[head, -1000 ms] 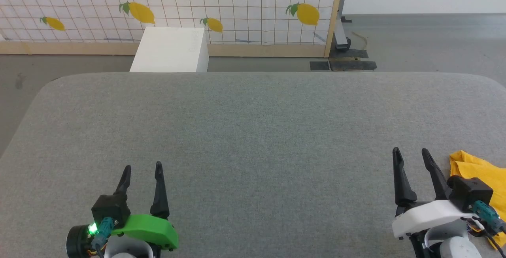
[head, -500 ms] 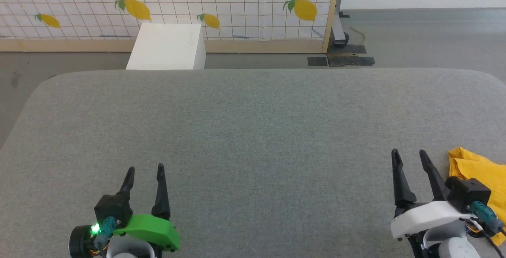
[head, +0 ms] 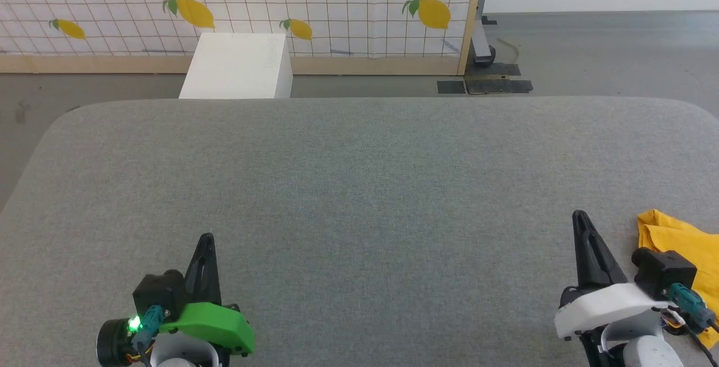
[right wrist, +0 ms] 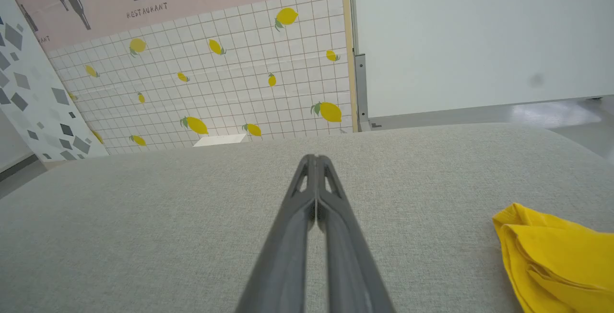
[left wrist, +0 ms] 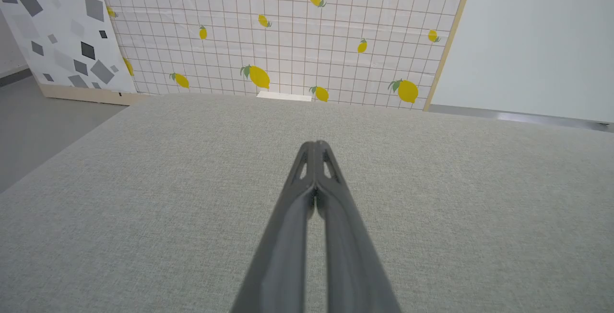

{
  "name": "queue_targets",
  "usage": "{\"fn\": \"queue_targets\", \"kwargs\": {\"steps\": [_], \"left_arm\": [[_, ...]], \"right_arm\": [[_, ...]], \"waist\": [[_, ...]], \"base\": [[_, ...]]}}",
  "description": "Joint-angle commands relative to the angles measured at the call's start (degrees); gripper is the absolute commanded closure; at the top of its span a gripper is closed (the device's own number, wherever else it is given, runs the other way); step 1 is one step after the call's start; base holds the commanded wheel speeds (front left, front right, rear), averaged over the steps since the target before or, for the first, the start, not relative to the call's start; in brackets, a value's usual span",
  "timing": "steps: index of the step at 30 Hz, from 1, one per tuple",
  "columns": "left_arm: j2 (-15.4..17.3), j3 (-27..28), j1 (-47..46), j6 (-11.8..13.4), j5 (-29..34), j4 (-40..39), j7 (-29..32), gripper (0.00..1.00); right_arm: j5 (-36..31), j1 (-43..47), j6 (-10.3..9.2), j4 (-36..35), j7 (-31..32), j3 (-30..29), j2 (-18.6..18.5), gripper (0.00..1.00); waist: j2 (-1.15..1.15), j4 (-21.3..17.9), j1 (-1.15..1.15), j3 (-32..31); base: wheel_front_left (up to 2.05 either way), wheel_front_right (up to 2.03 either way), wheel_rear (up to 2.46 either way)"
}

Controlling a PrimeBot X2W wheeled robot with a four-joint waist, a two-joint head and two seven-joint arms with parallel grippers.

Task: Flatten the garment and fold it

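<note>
The garment (head: 677, 246) is a crumpled mustard-yellow heap at the near right edge of the grey table (head: 359, 187); its print is hidden in the folds. In the right wrist view the garment (right wrist: 556, 260) lies low on the right. My right gripper (head: 579, 216) hovers just left of it, shut with nothing between its fingers, which meet at the tips (right wrist: 315, 158). Near the front left of the table my left gripper (head: 206, 238) is also shut and empty, its fingers pressed together (left wrist: 315, 144) over bare cloth.
A white box (head: 239, 66) stands on the floor beyond the table's far edge. Behind it runs a lemon-print grid panel (head: 337, 7) with a wooden frame. Grey floor (head: 606, 52) opens at the far right.
Both grippers have gone from open to shut, with nothing caught between their fingers. The head camera dipped slightly a second ago. The garment has not moved.
</note>
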Motion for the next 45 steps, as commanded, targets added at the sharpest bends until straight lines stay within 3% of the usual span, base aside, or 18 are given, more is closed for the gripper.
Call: {"fn": "queue_targets", "kwargs": {"steps": [1, 45], "left_arm": [[-0.2, 0.15, 0.18, -0.16, 0.96, -0.45, 0.28, 1.0], [-1.03, 1.32, 0.92, -0.89, 4.83, -5.05, 5.37, 1.0]], "right_arm": [[-0.72, 0.38, -0.01, -0.64, 0.28, 0.16, 0.0, 1.0], [-4.44, 1.88, -0.03, -6.5, 5.34, 1.57, 0.0, 1.0]], "waist": [[0.0, 0.01, 0.0, 0.0], [0.0, 0.28, 0.0, 0.2]], "base": [[0.0, 0.0, 0.0], [0.0, 0.0, 0.0]]}}
